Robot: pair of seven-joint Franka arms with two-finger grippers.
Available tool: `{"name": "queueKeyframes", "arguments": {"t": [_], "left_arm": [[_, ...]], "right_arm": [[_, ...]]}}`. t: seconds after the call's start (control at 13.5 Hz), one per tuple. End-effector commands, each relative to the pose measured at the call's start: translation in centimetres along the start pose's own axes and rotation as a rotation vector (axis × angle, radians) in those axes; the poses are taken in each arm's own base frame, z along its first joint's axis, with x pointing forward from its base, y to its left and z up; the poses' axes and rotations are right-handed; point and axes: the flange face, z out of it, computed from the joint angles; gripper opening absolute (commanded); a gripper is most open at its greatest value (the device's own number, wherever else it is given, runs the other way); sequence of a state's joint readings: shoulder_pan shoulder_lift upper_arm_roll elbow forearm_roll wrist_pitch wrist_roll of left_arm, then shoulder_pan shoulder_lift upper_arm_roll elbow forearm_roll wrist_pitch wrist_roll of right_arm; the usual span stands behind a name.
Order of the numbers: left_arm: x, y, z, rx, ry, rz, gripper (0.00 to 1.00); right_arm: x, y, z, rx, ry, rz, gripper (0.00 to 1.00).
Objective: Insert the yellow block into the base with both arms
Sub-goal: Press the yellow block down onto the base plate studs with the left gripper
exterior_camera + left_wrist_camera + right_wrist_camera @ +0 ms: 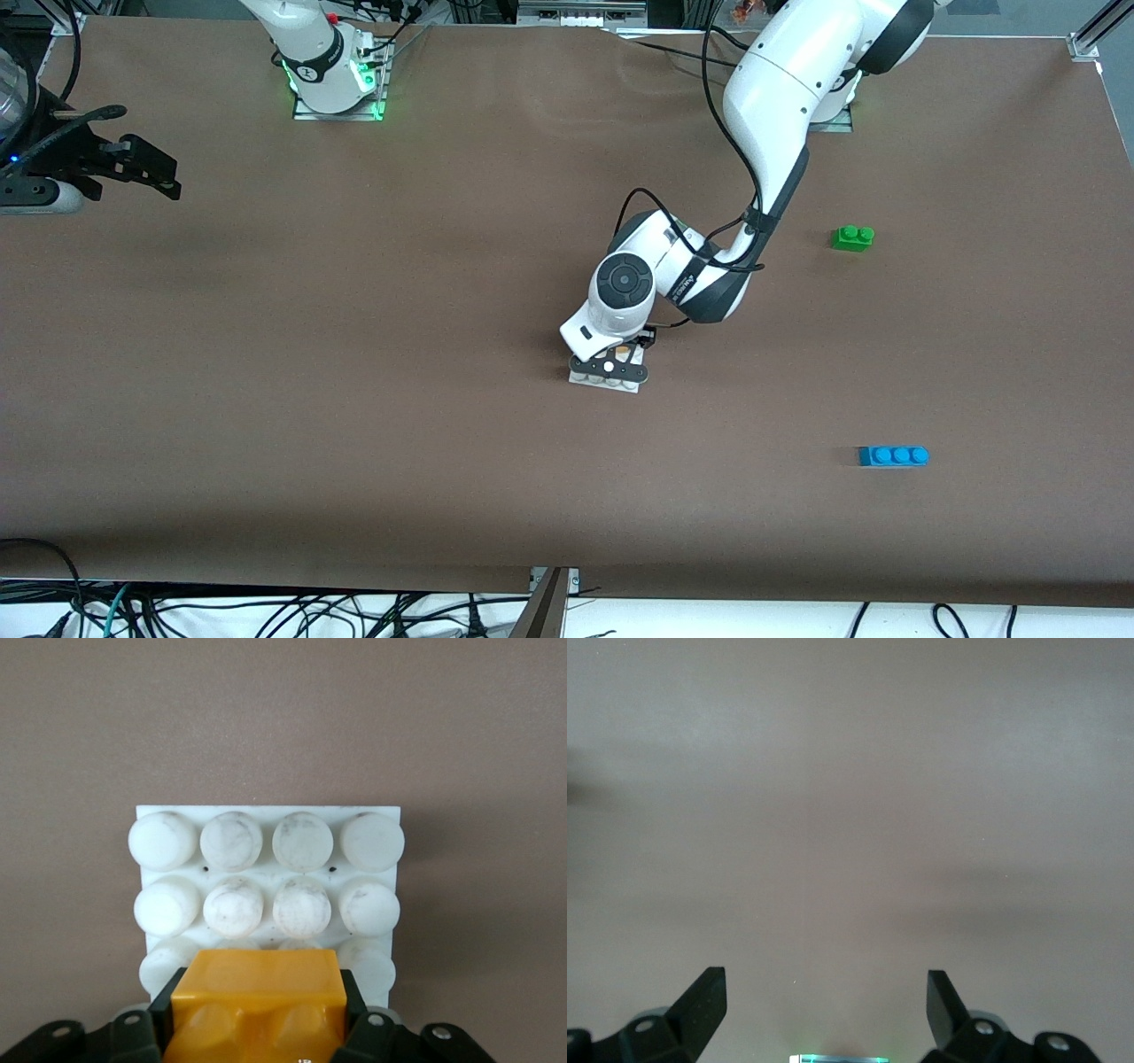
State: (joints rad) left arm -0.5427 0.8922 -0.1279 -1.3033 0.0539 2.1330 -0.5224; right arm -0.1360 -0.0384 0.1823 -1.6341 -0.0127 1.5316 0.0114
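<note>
Blue three-stud brick (893, 455) lies nearest the front camera, toward the left arm's end of the table, with the green two-stud brick (852, 237) farther from the camera at that same end; both sit well apart from the work.

Mid-table, the left gripper (611, 365) is down over the base (604, 382), clenched on the yellow block (257, 1003), a black finger pressed to each side of it. In the left wrist view the block overlaps the row of white studs closest to the gripper, with two full rows bare. Whether it is already seated on them cannot be told.

The right gripper (824, 1001) waits spread wide over bare table at the right arm's end, nowhere near the base.

Nothing holds the base, so that is the likely trouble: a push that is slightly off the studs could skate or tip the plate instead of seating the block. If the block only half catches, letting go may leave it cocked or lift it off with the fingers.
</note>
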Motion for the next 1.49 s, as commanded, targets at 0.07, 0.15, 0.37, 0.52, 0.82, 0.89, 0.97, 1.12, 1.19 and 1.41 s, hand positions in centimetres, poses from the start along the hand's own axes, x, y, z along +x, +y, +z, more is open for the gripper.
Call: {"name": "queueKeyframes", "arguments": {"t": [0.07, 0.15, 0.37, 0.52, 0.82, 0.89, 0.97, 1.12, 1.19, 1.41], "left_arm": [[0.5, 0.4, 0.6, 0.001, 0.014, 0.014, 0.29], [0.4, 0.4, 0.5, 0.003, 0.014, 0.015, 0.29], [0.4, 0.4, 0.4, 0.006, 0.017, 0.019, 0.29], [0.3, 0.4, 0.7, 0.015, 0.017, 0.027, 0.29], [0.2, 0.7, 0.8, 0.016, 0.015, 0.03, 0.3], [0.0, 0.8, 0.9, 0.017, 0.014, 0.035, 0.32], [0.0, 0.8, 1.0, 0.016, 0.012, 0.034, 0.33], [0.0, 0.8, 1.1, 0.017, 0.011, 0.032, 0.34], [-0.1, 0.9, 1.1, 0.017, 0.01, 0.035, 0.34], [-0.1, 0.9, 1.4, 0.019, 0.006, 0.038, 0.34]], "right_arm": [[-0.7, 0.3, -0.2, -0.014, 0.014, -0.01, 1.0], [-0.7, 0.3, -0.2, -0.012, 0.014, -0.012, 1.0], [-0.7, 0.3, -0.3, -0.012, 0.016, -0.012, 1.0], [-0.7, 0.3, -0.2, -0.014, 0.014, -0.012, 1.0], [-0.7, 0.3, -0.3, -0.014, 0.016, -0.012, 1.0], [-0.7, 0.3, -0.3, -0.012, 0.016, -0.012, 1.0], [-0.7, 0.3, -0.2, -0.012, 0.014, -0.012, 1.0], [-0.7, 0.3, -0.3, -0.012, 0.016, -0.012, 1.0], [-0.7, 0.3, -0.3, -0.012, 0.016, -0.012, 1.0], [-0.7, 0.3, -0.2, -0.012, 0.014, -0.012, 1.0]]}}
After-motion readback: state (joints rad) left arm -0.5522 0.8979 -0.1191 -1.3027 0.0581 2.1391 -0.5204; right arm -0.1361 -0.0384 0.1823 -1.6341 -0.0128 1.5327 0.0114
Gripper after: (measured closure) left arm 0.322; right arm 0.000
